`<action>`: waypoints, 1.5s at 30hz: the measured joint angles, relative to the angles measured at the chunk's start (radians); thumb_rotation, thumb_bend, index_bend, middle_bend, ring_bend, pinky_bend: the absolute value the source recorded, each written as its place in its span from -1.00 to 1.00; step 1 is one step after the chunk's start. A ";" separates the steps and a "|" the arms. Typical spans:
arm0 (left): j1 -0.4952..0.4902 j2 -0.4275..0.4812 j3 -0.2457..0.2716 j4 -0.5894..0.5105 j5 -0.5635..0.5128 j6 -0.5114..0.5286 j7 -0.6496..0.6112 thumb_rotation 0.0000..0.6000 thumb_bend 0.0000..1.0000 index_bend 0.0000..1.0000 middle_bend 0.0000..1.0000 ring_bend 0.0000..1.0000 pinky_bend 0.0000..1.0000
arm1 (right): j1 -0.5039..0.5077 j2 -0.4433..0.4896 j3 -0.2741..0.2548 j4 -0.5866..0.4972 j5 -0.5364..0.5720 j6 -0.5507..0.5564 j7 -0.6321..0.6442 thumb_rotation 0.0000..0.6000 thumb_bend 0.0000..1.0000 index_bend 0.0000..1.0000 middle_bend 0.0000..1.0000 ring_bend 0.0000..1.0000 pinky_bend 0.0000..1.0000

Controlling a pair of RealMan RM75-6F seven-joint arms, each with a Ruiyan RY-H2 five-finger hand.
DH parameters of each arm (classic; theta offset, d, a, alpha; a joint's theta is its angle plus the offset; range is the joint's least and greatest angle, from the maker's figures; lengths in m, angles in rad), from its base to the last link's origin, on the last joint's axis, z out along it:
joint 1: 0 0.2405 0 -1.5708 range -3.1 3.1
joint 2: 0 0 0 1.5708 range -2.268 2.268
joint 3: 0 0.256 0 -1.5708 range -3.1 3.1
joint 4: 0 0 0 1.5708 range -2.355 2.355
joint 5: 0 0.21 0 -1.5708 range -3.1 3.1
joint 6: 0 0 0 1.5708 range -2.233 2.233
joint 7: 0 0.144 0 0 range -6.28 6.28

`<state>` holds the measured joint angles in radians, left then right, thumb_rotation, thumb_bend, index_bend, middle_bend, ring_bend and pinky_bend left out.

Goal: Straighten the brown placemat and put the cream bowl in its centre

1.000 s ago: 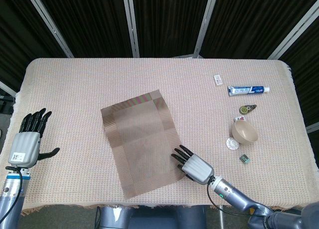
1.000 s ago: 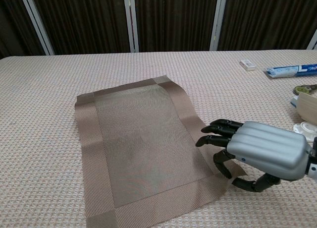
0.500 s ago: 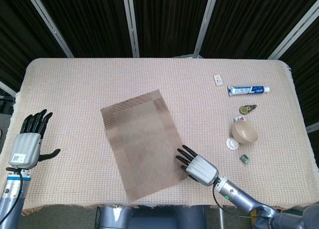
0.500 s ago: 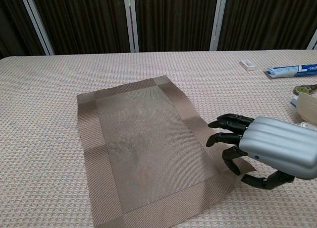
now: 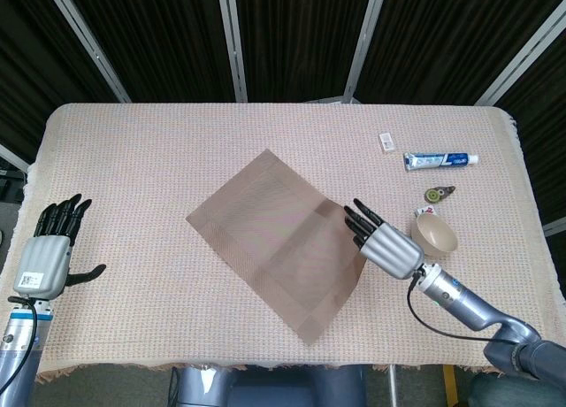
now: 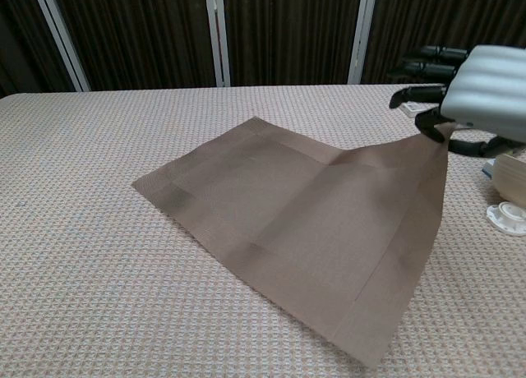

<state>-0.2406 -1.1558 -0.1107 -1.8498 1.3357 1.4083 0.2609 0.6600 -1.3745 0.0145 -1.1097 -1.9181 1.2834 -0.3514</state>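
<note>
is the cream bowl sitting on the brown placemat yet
No, in the head view the cream bowl sits on the tablecloth right of the brown placemat, whose corner the right hand holds lifted.

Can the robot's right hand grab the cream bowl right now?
Probably not yet. The right hand is busy pinching a lifted corner of the brown placemat. The cream bowl sits close beside it with nothing between, so after letting go it likely could.
</note>
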 measured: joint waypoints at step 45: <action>-0.059 -0.054 0.032 0.174 0.099 -0.098 -0.065 1.00 -1.00 -0.85 -1.00 -1.00 -1.00 | -0.139 0.102 0.117 -0.222 0.278 0.183 -0.038 1.00 -1.00 -1.00 -1.00 -1.00 -1.00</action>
<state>-0.2994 -1.2097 -0.0783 -1.6760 1.4346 1.3100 0.1962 0.5208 -1.2729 0.1313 -1.3316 -1.6403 1.4662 -0.3895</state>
